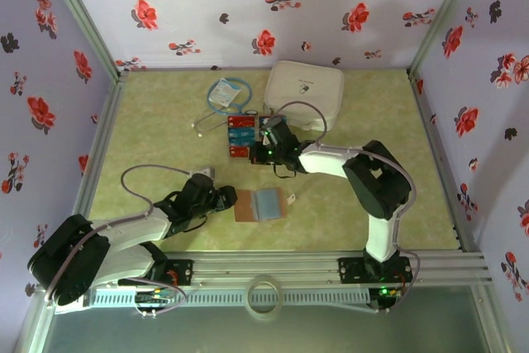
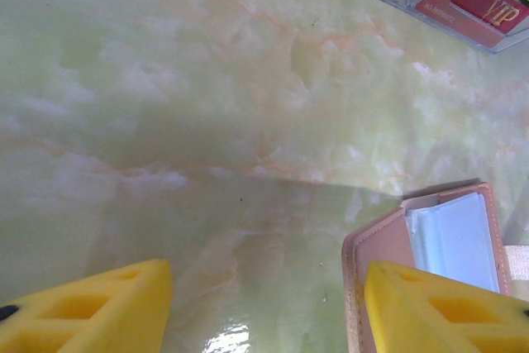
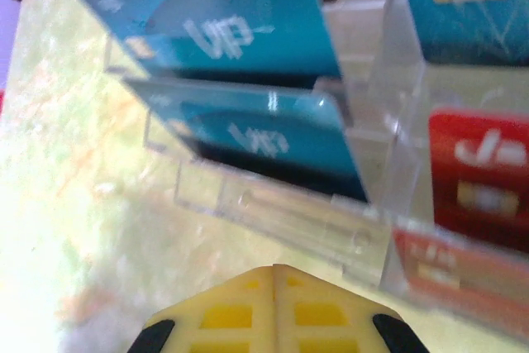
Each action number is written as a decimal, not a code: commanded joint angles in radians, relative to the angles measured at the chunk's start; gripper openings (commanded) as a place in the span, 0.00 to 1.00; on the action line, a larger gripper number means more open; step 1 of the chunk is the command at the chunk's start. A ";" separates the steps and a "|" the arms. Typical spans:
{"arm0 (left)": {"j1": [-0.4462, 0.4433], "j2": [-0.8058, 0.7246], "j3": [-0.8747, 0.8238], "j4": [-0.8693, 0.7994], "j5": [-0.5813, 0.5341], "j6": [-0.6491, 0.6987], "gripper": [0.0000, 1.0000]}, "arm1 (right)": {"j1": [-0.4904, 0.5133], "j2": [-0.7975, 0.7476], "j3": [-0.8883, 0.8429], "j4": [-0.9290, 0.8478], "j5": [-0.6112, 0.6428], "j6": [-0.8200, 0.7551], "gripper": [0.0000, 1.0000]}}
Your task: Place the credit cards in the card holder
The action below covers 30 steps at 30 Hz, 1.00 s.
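1. Reading the table [image 1: 372, 121] first, note that each arm reaches to one work item.
2. Locate the clear rack [image 3: 281, 221] at centre: it props the credit cards [image 3: 215, 26] tilted in tiers, top edges exposed for pinching. The right gripper [image 3: 277, 307] sits just before it, fingers together, empty.
3. Locate the card holder [image 2: 388, 245] nearer the arms: tan, lying open, grey-blue inside up, ready to receive. The left gripper [image 2: 264, 312] stands at its edge, fingers apart, probably to steady it.
4. Identify the cards: red or blue, light "VIP" print.
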State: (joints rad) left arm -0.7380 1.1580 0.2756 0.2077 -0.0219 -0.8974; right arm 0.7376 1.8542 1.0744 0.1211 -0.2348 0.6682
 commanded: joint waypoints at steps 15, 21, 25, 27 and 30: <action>0.010 0.100 0.066 0.064 0.062 0.050 0.56 | 0.091 -0.375 -0.356 -0.110 -0.036 -0.008 0.06; 0.011 0.145 0.083 0.098 0.075 0.052 0.40 | 0.140 -0.361 -0.440 -0.058 -0.016 0.026 0.05; 0.011 0.174 0.092 0.123 0.084 0.048 0.24 | 0.140 -0.329 -0.458 -0.026 0.006 0.029 0.05; 0.011 0.188 0.098 0.135 0.085 0.046 0.17 | 0.139 -0.314 -0.453 -0.024 0.021 0.020 0.05; 0.011 0.210 0.110 0.152 0.086 0.043 0.04 | 0.130 -0.276 -0.437 -0.019 0.030 0.008 0.04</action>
State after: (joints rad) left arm -0.7326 1.3491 0.3576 0.3222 0.0536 -0.8600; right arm 0.8745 1.5490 0.6235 0.0696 -0.2394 0.6830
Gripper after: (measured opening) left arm 0.060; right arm 0.049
